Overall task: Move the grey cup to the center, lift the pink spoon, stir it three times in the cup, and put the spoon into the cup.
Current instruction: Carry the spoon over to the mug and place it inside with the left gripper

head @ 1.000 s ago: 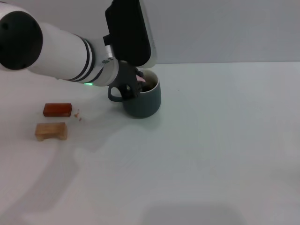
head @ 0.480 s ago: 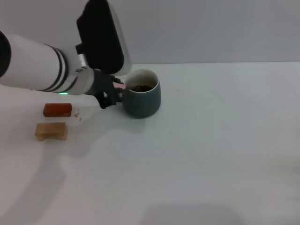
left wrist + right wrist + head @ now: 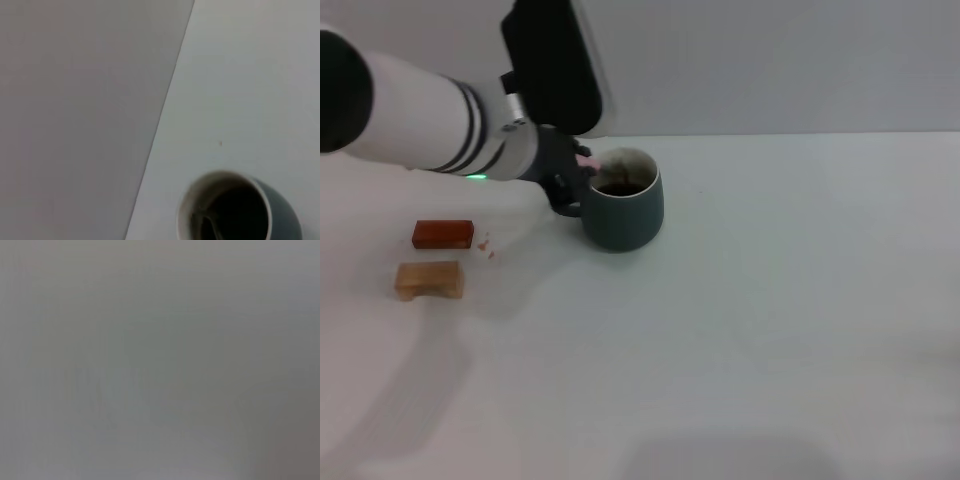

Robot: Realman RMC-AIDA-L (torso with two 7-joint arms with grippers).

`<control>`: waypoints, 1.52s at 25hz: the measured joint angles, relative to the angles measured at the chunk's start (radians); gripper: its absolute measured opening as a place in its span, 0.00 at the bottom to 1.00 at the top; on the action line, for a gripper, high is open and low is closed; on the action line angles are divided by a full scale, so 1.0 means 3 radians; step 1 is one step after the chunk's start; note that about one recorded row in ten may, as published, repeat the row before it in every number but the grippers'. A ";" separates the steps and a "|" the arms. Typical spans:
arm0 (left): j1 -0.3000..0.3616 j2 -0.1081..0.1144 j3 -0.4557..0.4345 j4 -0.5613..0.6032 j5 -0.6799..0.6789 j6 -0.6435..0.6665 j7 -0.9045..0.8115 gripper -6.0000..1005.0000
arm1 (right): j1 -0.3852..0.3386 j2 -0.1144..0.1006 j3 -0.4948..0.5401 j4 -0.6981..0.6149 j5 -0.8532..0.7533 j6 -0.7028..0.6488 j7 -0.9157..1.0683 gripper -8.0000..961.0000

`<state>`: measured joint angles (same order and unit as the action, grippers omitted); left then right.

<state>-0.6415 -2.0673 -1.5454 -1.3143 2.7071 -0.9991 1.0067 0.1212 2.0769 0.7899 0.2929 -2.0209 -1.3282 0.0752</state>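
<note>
The grey cup (image 3: 628, 218) stands on the white table a little left of centre at the back, with dark liquid inside and its handle towards my left arm. My left gripper (image 3: 576, 172) is at the cup's left rim, shut on the pink spoon (image 3: 586, 160), of which only a bit of pink handle shows. In the left wrist view the cup (image 3: 282, 212) is seen from above, with the spoon's metal end (image 3: 209, 224) dipping into the liquid. My right gripper is out of view; the right wrist view shows only plain grey.
A red-brown block (image 3: 443, 234) and a tan block (image 3: 428, 280) lie on the table to the left of the cup, with small crumbs (image 3: 487, 245) beside them. The grey wall (image 3: 770, 60) rises behind the table's far edge.
My left gripper with the spoon swung from over the cup out to its left, then came back a little towards the left rim. The cup has stayed in place.
</note>
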 joint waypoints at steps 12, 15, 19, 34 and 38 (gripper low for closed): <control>-0.0068 -0.0001 0.0240 -0.0025 -0.0030 0.0002 -0.0027 0.17 | -0.0021 0.0000 0.0000 -0.0009 0.0019 0.0000 0.0000 0.01; 0.0043 0.0004 0.0241 -0.0131 -0.0024 -0.0048 -0.0027 0.17 | 0.0002 0.0000 0.0000 -0.0010 0.0007 0.0001 0.0000 0.01; 0.0197 0.0016 0.0207 -0.0233 0.0007 -0.0083 -0.0026 0.17 | 0.0023 0.0000 0.0000 -0.0010 0.0002 0.0002 0.0000 0.01; 0.0224 0.0013 0.0168 -0.0183 0.0011 0.0056 0.0008 0.17 | 0.0030 0.0000 -0.0042 0.0016 -0.0002 0.0035 0.0000 0.01; 0.0230 0.0010 0.0204 -0.0215 0.0012 0.0114 0.0011 0.27 | 0.0015 0.0000 -0.0041 0.0021 0.0001 0.0035 0.0000 0.01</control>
<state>-0.5725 -2.0644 -1.4841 -1.3790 2.7108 -0.9651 1.0100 0.1257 2.0770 0.7776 0.2992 -2.0207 -1.3177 0.0752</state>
